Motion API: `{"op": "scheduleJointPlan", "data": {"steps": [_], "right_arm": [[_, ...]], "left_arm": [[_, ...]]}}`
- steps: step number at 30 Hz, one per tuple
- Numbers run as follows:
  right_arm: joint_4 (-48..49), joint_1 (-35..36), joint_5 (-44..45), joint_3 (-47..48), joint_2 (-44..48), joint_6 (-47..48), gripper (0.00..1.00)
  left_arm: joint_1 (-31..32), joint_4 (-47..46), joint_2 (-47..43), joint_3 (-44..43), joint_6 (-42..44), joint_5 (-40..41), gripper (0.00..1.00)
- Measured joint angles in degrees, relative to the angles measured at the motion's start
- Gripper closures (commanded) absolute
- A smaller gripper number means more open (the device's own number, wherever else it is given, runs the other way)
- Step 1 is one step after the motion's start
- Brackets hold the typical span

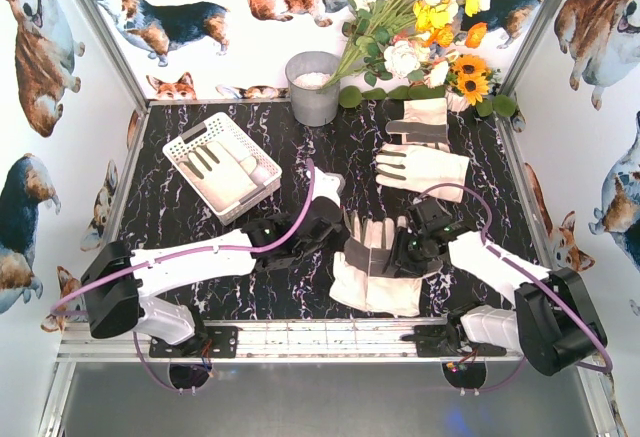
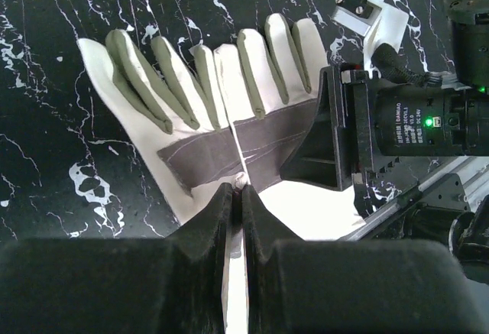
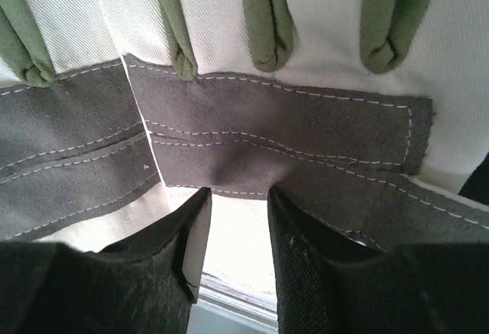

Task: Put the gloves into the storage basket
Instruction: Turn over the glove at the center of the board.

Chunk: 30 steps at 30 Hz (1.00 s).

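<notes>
I see the gloves [image 1: 380,279] at lower centre, fingers up-frame, between both arms; my left gripper [image 2: 237,189] is closed, pinching their fabric; my right gripper [image 3: 238,195] is half open over the palm patch; the storage basket [image 1: 185,138] sits upper left, nearer the left arm.

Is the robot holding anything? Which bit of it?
Left gripper: jaws shut on the side edge of a glove, beside its neighbour. Right gripper: jaws apart over that neighbour's grey palm patch, no hold yet.

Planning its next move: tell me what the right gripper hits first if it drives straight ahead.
The grey palm patch of the near glove, directly ahead of the right gripper. Its tips look almost on the fabric, though depth is unclear.
</notes>
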<state>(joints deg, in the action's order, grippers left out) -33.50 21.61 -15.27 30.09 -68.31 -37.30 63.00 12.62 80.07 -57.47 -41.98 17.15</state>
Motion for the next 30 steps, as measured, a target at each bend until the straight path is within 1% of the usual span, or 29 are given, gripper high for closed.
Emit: {"op": "scheduleJointPlan", "data": {"steps": [6, 12, 20, 25, 30], "right_arm": [[6.6, 0.0, -3.7, -1.7, -1.0, -1.2, 0.63], [12.5, 2.3, -6.1, -1.7, -3.7, -2.3, 0.64], [21.5, 11.4, -6.7, 1.1, -11.1, -8.2, 0.65], [26.3, 18.3, -6.6, 5.9, -18.4, -11.4, 0.65], [29.1, 22.4, -6.9, 10.1, -23.6, -12.6, 0.64]], "left_arm": [[0.3, -0.3, -0.6, 0.0, -1.3, 2.6, 1.00], [0.0, 4.5, -6.4, 0.1, -1.4, 5.5, 1.00], [-2.7, 14.7, -16.5, 1.8, -0.2, 6.8, 1.00], [-3.4, 19.1, -20.7, 3.1, 1.8, 8.0, 1.00], [-4.1, 22.3, -23.8, 4.0, 4.7, 9.7, 1.00]]}}
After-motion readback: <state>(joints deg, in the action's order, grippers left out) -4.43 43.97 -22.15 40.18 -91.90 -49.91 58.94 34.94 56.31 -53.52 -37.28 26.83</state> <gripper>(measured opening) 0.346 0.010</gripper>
